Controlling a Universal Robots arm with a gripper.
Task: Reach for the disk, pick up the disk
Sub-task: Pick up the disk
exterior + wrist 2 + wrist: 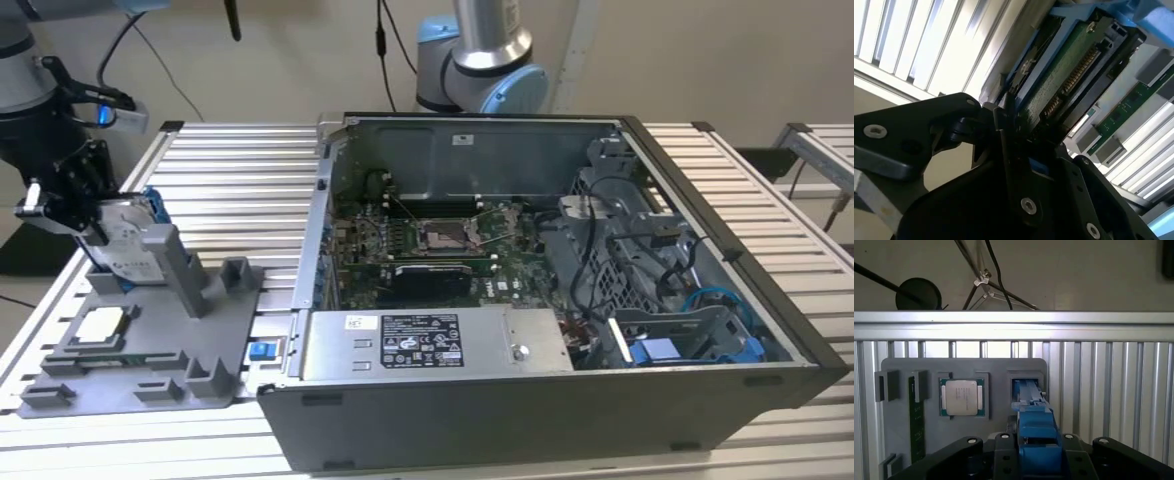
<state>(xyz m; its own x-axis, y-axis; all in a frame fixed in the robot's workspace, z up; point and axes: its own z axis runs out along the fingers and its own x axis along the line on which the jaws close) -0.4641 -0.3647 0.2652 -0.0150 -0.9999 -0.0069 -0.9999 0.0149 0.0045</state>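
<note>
Black gripper (1036, 450) clamps the flat, blue-railed disk (118, 238) — upright in a grey fixture (147, 352).

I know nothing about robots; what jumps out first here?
The open computer case in the middle of the slatted table, its circuit board bare. At the exterior view's left, the arm's black pincer is at the blue-railed disk standing on edge in a grey tray, near a square silver chip.

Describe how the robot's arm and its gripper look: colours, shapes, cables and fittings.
The arm is grey metal with rounded joints, a light blue cap at one joint and a black cable trailing beside it. The gripper is black and blocky with rounded edges, and is fastened with small silver screws.
</note>
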